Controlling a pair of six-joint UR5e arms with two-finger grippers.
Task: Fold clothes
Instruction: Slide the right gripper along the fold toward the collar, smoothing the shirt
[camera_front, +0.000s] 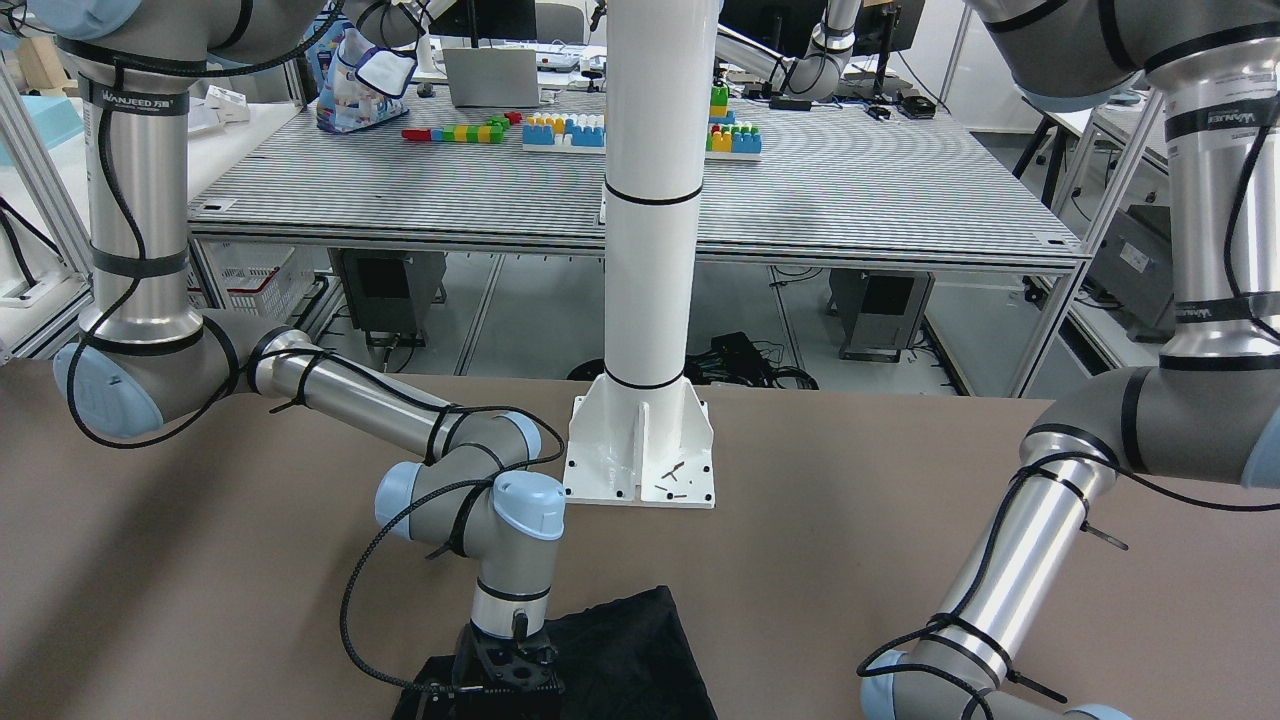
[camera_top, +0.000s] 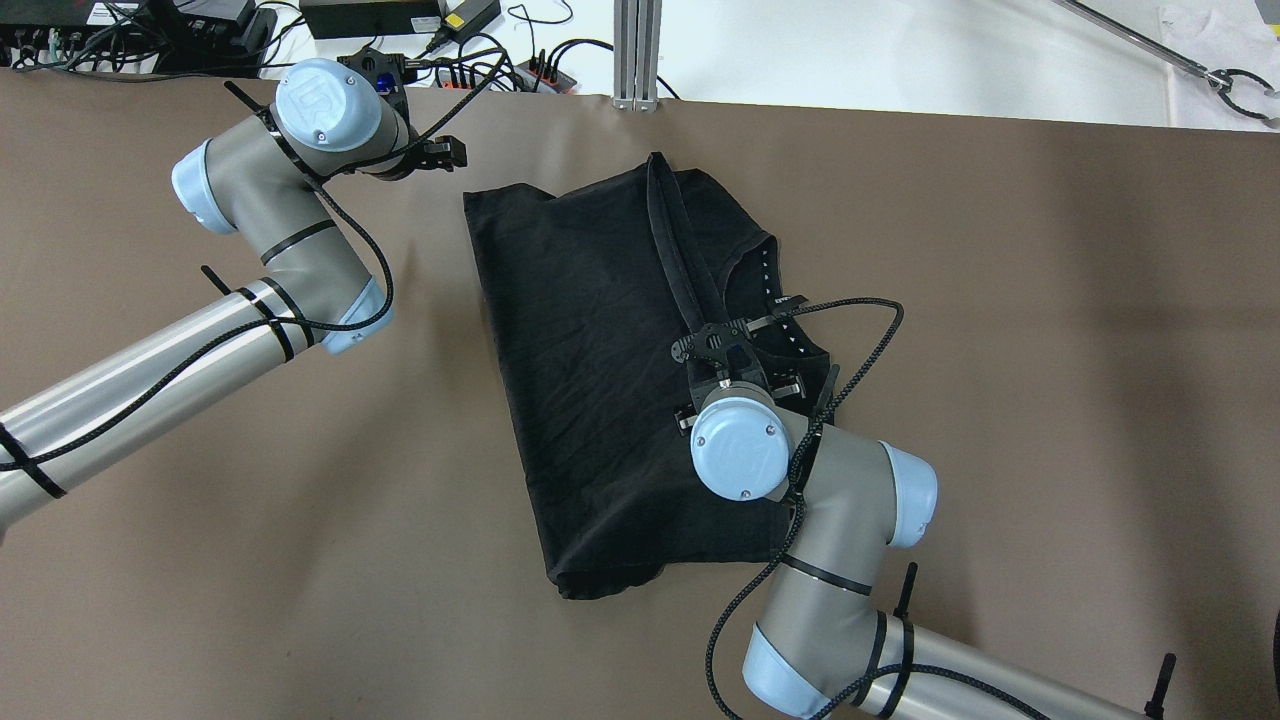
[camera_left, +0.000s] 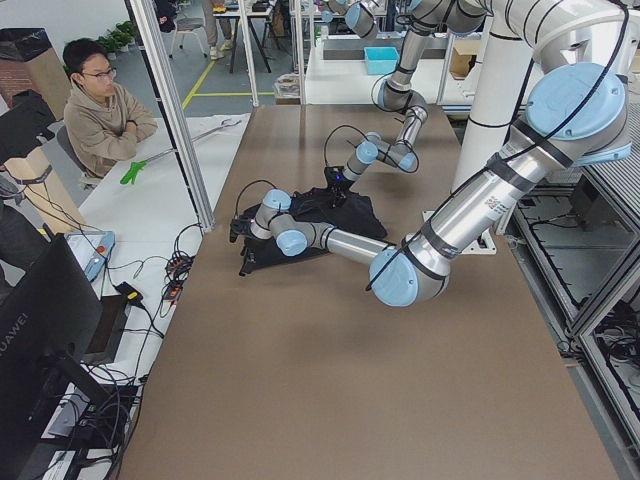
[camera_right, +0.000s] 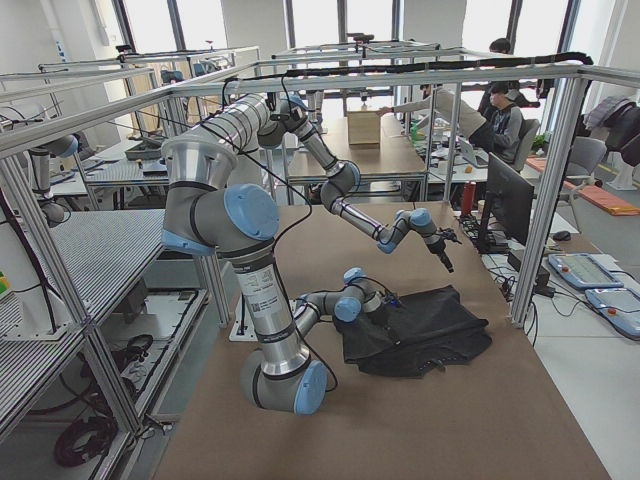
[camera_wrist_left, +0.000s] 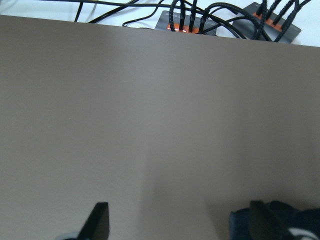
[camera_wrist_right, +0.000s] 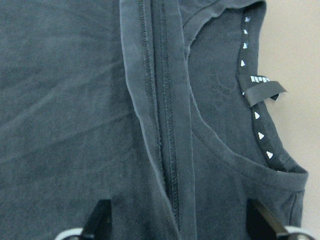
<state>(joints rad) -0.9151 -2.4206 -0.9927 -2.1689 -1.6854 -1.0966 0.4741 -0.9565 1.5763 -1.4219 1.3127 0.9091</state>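
**Black tee half folded mid-desk, both sets of jaws wide open**

So the black t-shirt (camera_top: 590, 380) is lying flat around the middle of the brown desk (camera_top: 1050, 380), a bit closer to the far edge than to the robot. One side is folded over. That leaves a stitched hem strip (camera_wrist_right: 160, 100) running down the middle, and the neck opening with its little label (camera_wrist_right: 262, 90) peeks out to the right of the strip.

The right arm (camera_top: 830, 520) enters at the lower right of the overhead view. Its elbow is bent and the wrist points down at a slant over the tee, right where the hem strip passes the collar. The right jaws are spread wide with nothing between them. On the wrist cam one tip sits either side of the hem strip, and I honestly can't tell if they touch the fabric.

The left arm (camera_top: 270, 220) is stretched out to the tee's far left corner. The left jaws are spread wide too, holding nothing, and hang over bare desk just beside that corner, apart from the cloth.

Room-wise there's bare desk to the left, to the right and on the robot's side of the tee. The far side is tighter, since the tee's top edge is near the desk edge, with power strips (camera_wrist_left: 187, 22) and cables just past it. The white pillar base (camera_front: 640, 455) sits on the robot's side, apart from the tee
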